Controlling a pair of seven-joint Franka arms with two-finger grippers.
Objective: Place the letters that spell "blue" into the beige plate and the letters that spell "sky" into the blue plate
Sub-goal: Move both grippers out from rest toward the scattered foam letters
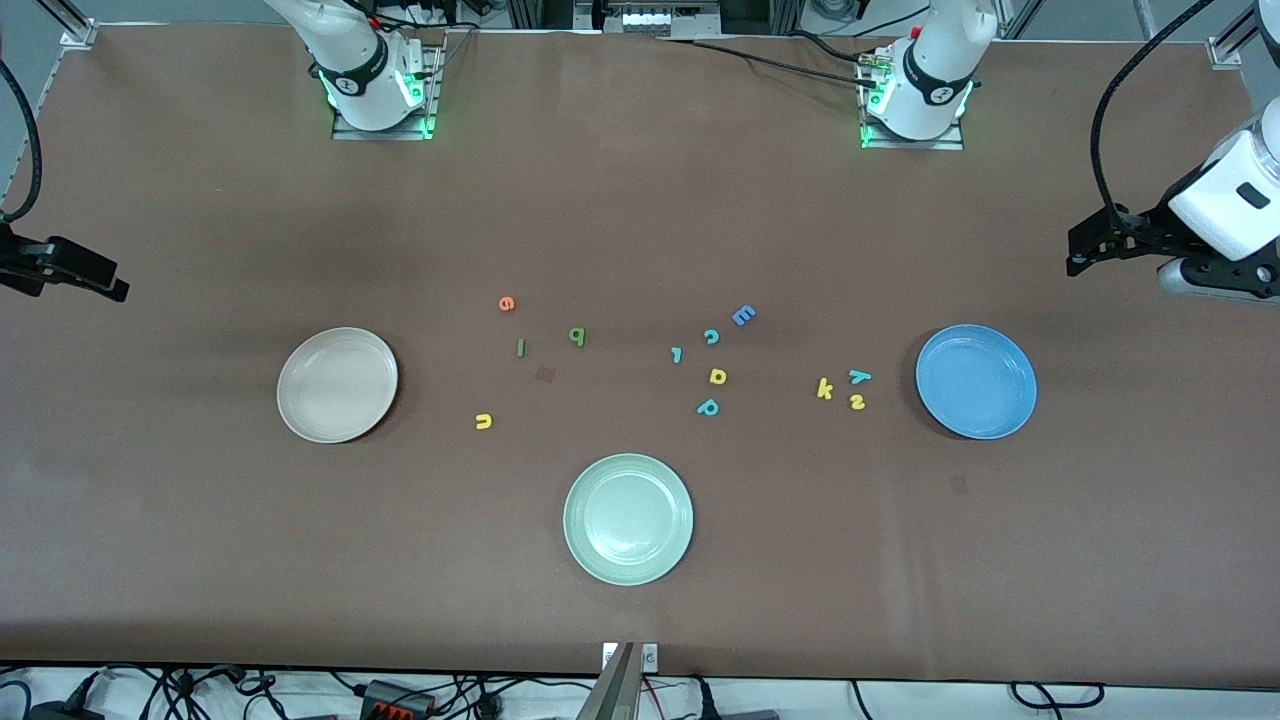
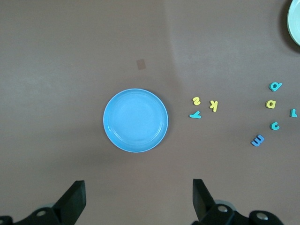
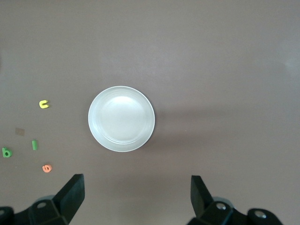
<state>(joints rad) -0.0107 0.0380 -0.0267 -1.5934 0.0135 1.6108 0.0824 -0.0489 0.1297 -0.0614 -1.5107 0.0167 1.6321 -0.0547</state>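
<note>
Now I'm watching both arms waiting high at the table's ends, nothing sorted yet.

I'm seeing the right gripper [image 3: 136, 197], jaws apart, hanging over the round beige plate [image 1: 337, 385]; beside it are lying the foam letters: yellow u [image 1: 483, 421], orange e [image 1: 507, 303], dark green l [image 1: 520, 347], light green b [image 1: 576, 336]. Yellow k [image 1: 824, 389], yellow s [image 1: 857, 402] and teal y [image 1: 859, 376] are sitting just beside the round blue plate [image 1: 976, 381], under the left gripper [image 2: 138, 199], also spread. I'm judging them light, soft, thin: pinch across edges.

Brown table [image 1: 640, 200], beige plate [image 1: 337, 385], blue plate [image 1: 976, 381], pale green plate [image 1: 628, 519], foam letters (scattered between) [image 1: 717, 376]
</note>
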